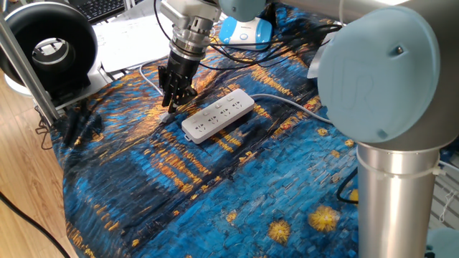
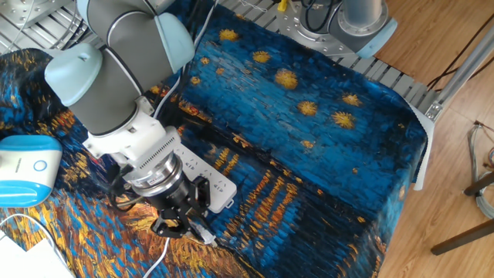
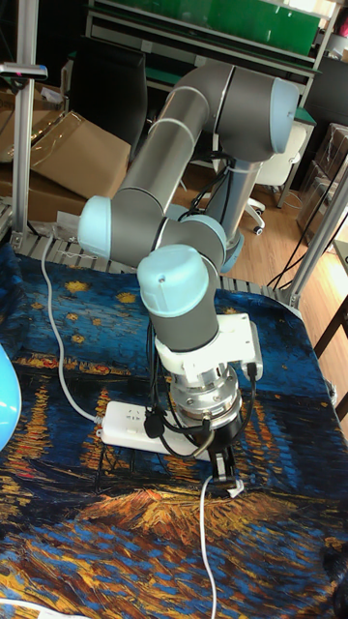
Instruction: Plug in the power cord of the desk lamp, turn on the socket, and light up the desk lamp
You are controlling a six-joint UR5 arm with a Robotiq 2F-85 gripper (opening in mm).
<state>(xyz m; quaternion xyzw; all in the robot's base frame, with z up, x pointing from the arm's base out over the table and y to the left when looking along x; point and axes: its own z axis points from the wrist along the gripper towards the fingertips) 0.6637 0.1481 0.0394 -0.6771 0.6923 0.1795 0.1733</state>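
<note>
The socket (image 1: 217,115) is a white power strip lying on the blue painted cloth, also seen as the socket (image 2: 218,185) and the socket (image 3: 121,426). My gripper (image 1: 173,99) points down just beside its near-left end, shut on the small white plug (image 3: 235,486) of the power cord (image 3: 204,546). The plug (image 2: 202,235) sticks out below the fingers, close to the cloth, and the thin cord (image 2: 157,261) trails away. The desk lamp (image 1: 246,30), with its light-blue base, stands at the far edge, unlit; its base (image 2: 27,165) shows at the left.
A large black ring-shaped device (image 1: 49,44) on a white base stands at the back left, beside papers and a keyboard (image 1: 100,7). The strip's thicker cable (image 1: 288,104) runs right. Black cables (image 1: 294,32) lie near the lamp. The arm's bulky joints (image 1: 380,79) fill the right side.
</note>
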